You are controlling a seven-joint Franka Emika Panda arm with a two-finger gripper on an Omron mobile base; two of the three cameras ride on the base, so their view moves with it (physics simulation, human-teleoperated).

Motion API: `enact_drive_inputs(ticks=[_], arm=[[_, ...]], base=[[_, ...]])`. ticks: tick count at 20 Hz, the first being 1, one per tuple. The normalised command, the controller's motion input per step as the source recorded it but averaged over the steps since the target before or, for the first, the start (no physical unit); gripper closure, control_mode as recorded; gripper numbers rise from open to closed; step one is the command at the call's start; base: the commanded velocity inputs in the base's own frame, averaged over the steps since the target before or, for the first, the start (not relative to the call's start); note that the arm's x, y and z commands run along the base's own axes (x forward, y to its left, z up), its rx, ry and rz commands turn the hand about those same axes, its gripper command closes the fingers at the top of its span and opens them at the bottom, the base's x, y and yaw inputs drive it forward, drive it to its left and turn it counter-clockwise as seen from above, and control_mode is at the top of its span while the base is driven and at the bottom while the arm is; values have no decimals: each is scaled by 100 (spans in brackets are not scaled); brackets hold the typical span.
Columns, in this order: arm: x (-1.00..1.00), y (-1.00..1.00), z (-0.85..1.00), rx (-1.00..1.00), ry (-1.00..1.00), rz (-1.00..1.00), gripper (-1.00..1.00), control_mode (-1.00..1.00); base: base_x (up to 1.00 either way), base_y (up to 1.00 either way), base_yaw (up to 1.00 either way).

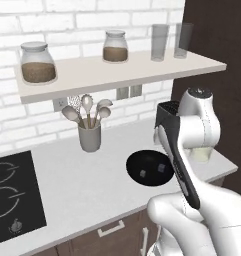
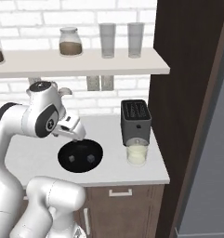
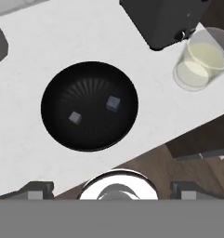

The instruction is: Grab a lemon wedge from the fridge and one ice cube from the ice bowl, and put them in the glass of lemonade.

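The glossy black ice bowl (image 3: 62, 88) sits on the white counter near its front edge, with two small pale ice cubes (image 3: 113, 103) (image 3: 75, 117) lying apart in it. My gripper (image 3: 113, 189) hangs open above the bowl's near side, its dark fingertips (image 3: 36, 188) spread wide with nothing between them. The bowl (image 2: 80, 165) is also seen under my hand (image 2: 69, 128) in the right base view. The short glass of lemonade (image 2: 137, 153) stands to the bowl's right, in front of the toaster. A grey face of the fridge (image 2: 213, 153) shows at the far right. The lemon wedge is out of view.
A black toaster (image 2: 135, 122) stands behind the glass. A grey utensil holder (image 1: 89, 135) with spoons is back left of the bowl, and a black cooktop (image 1: 12, 195) lies far left. The shelf (image 1: 117, 70) above carries two jars and two tall glasses. A dark cabinet side (image 2: 178, 93) bounds the counter's right.
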Motion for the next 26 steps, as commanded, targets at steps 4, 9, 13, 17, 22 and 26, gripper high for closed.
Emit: enact_drive_inputs(ticks=[4,9,13,17,22,26], arm=[[0,0,-35,0,3,-19,-100,-100],[0,-2,-41,0,9,-23,-100,-100],[7,-4,-39,0,16,-15,-100,-100],[24,-5,-37,0,13,-6,-100,-100],[47,0,-35,0,7,-1,-100,-100],[57,0,-35,0,4,0,-100,-100]], base=[[0,0,0],[0,0,0],[0,0,0],[0,0,0],[0,0,0],[0,0,0]])
